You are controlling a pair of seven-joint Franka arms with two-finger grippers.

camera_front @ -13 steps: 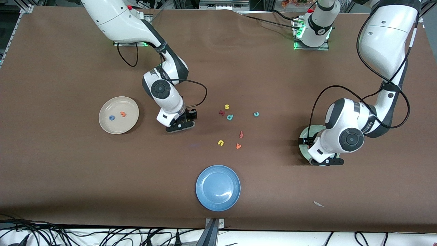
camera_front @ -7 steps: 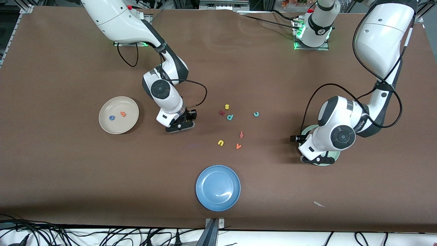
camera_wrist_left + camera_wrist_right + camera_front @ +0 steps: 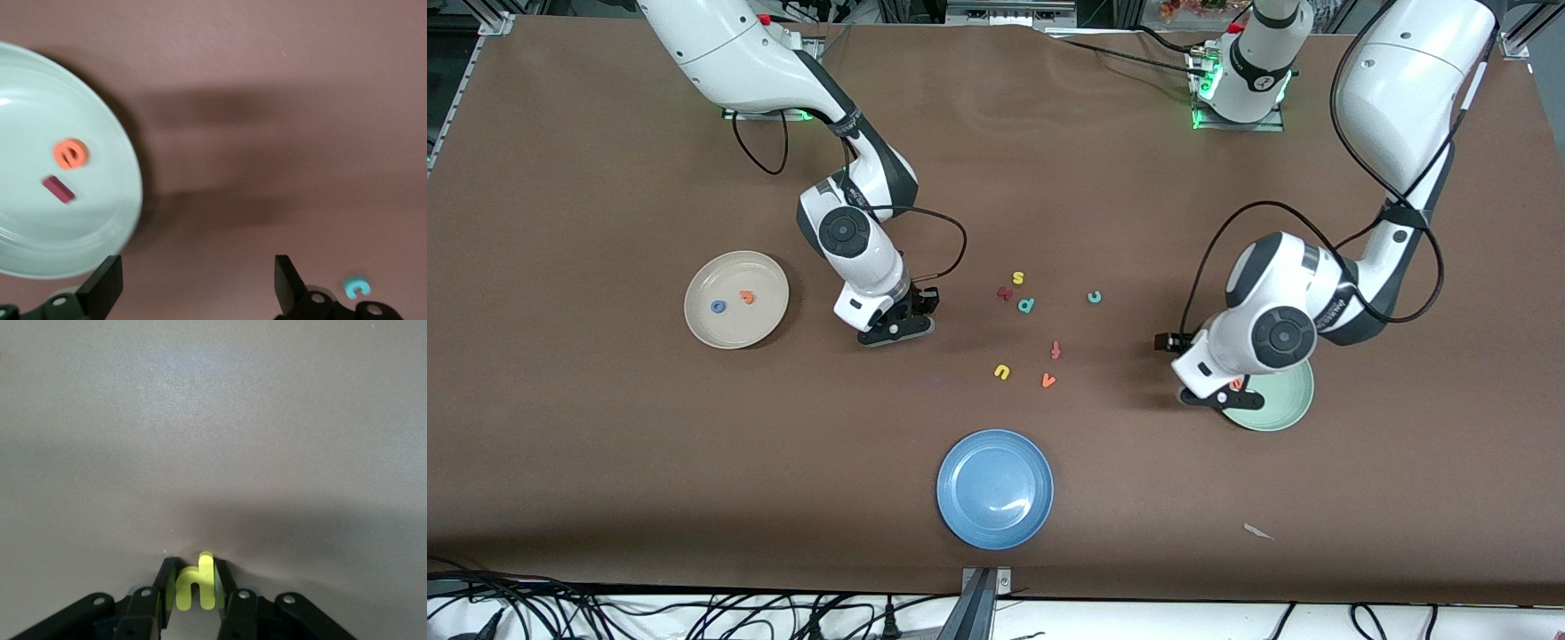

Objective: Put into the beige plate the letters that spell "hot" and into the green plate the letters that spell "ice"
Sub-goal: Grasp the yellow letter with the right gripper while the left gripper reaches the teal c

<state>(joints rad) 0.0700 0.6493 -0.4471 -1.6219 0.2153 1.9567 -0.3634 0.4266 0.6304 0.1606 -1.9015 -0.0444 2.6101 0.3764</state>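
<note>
We're pinching the yellow h [image 3: 195,589] in the right gripper [image 3: 194,599], wrist angled down low over the table beside the beige plate [image 3: 767,322], while the left gripper [image 3: 193,287] is hanging wide open and empty over the green plate's [image 3: 1294,404] rim.

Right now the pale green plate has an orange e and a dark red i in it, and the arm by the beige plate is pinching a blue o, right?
Not quite. The green plate does hold the orange e and the dark red i, but the right gripper pinches the yellow h, as the right wrist view shows. The blue o lies in the beige plate.
</note>
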